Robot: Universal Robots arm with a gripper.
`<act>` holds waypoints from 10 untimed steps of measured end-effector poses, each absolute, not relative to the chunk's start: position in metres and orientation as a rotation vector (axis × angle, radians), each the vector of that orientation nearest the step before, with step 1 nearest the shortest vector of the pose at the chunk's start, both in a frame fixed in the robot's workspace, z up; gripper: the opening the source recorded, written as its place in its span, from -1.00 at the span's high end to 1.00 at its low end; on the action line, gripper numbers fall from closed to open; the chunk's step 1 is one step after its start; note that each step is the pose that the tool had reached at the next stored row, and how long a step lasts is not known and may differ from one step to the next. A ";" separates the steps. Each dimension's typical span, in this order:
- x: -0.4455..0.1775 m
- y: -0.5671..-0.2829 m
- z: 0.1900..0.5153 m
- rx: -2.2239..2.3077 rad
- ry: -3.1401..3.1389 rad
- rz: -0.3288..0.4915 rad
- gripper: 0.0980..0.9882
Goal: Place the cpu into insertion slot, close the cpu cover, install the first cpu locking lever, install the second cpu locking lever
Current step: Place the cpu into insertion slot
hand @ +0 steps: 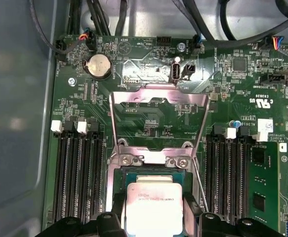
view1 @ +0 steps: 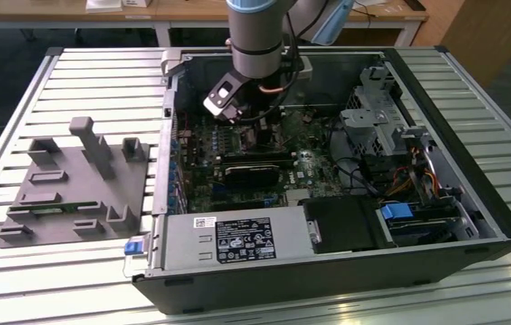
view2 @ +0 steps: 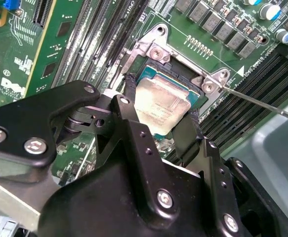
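Inside the open computer case (view1: pixel 346 277), at 12 o'clock of the black block (view1: pixel 255 175) in the exterior view, the gripper (view1: pixel 253 135) hangs low over the green board (view1: pixel 203 189). In both wrist views its black fingers (view2: pixel 127 109) are clamped on two opposite edges of the cpu (view2: pixel 161 103), right at the insertion slot (hand: pixel 153 165). I cannot tell whether the cpu is seated. The cpu cover (hand: pixel 158 94) stands swung open past the slot.

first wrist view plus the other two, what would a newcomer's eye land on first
The silver cpu stands out first, pinched in the black gripper right over the insertion slot. The cpu cover stands flipped open at the slot's edge. In the exterior view, the arm reaches down into an open computer case.
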State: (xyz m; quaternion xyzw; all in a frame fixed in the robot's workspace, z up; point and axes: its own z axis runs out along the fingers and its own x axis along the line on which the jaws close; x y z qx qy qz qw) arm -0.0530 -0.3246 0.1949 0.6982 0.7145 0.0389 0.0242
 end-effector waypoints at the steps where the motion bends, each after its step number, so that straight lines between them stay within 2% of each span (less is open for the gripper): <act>1: -0.053 -0.325 0.195 2.161 2.210 0.120 0.00; 10: -0.054 -0.325 0.193 2.163 2.209 0.121 0.00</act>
